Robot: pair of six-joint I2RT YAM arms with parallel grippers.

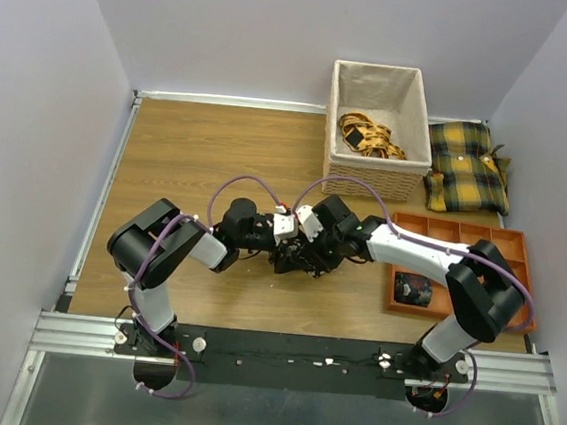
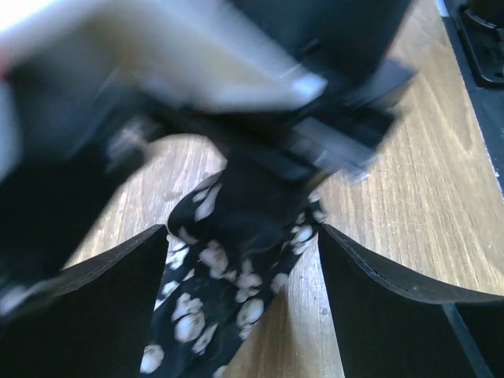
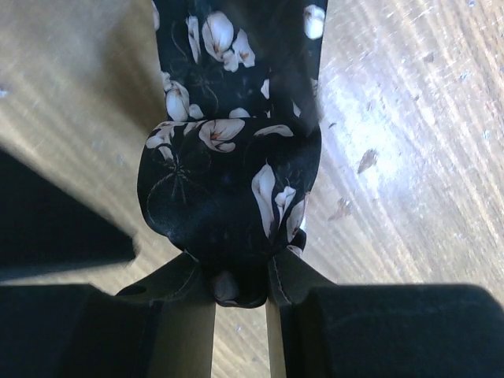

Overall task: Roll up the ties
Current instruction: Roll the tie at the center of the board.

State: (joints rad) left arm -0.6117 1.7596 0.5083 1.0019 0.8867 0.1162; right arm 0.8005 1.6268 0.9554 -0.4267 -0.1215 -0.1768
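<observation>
On the wooden table (image 1: 189, 153), right jaws pinch 1 coiled tie (image 3: 228, 189); left jaws (blurred view) seemingly gape, empty.

A robotics test cell: plain white walls (image 1: 30, 128) box in a wooden counter (image 1: 200, 144). The left arm (image 1: 155, 245) and right arm (image 1: 482, 292), trailing purple cables (image 1: 256, 182), are bolted to an aluminium rail (image 1: 81, 332).

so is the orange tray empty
No, a rolled tie with pale flowers sits in the near left compartment of the tray.
</observation>
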